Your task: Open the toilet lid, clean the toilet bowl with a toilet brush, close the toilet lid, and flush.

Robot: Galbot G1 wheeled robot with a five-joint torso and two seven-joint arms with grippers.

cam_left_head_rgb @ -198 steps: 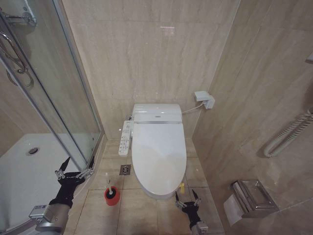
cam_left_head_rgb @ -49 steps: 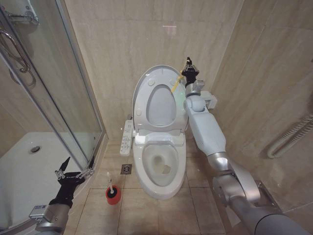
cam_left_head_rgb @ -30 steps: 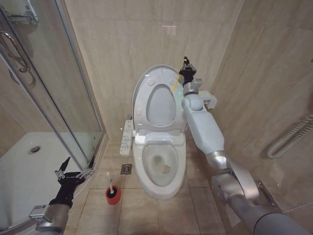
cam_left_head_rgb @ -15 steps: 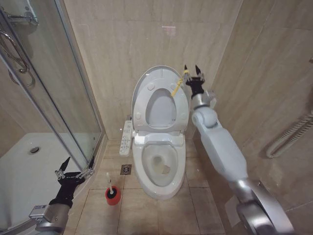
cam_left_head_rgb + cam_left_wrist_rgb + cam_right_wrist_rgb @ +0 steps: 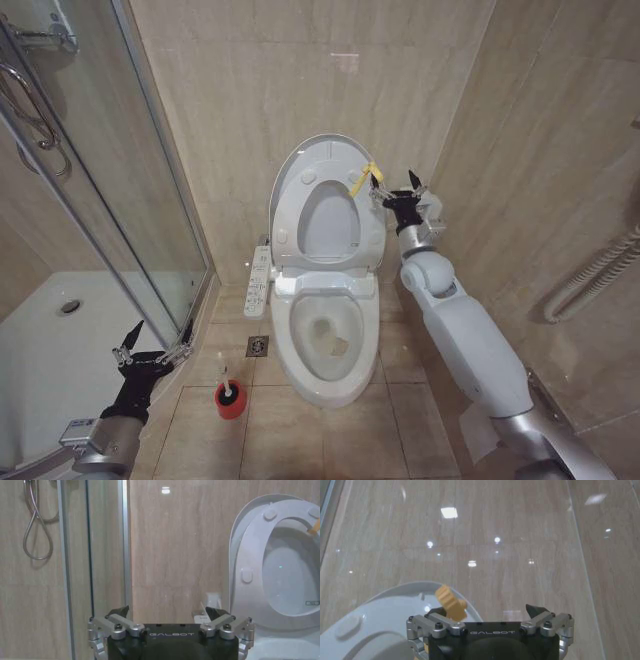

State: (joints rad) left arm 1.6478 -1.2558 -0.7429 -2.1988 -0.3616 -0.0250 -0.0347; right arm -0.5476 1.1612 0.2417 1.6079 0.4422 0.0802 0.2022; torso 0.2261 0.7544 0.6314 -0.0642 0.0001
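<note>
Lowered beside the raised toilet lid (image 5: 300, 160), right pincer (image 5: 402, 192) gapes.

Beige tiled floor (image 5: 350, 440) under toilet bowl (image 5: 325, 375), red brush holder (image 5: 229, 399), floor drain (image 5: 256, 346).

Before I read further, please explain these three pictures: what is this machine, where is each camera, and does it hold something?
It is a wheeled robot with two arms in a bathroom. One camera looks down from its head; one sits on each wrist. The toilet lid stands raised against the wall, with the toilet bowl open below. The right tool is open beside the lid's edge, near a yellow tie, holding nothing. The left tool waits open by the shower glass. The toilet brush stands in its red holder on the floor.
</note>
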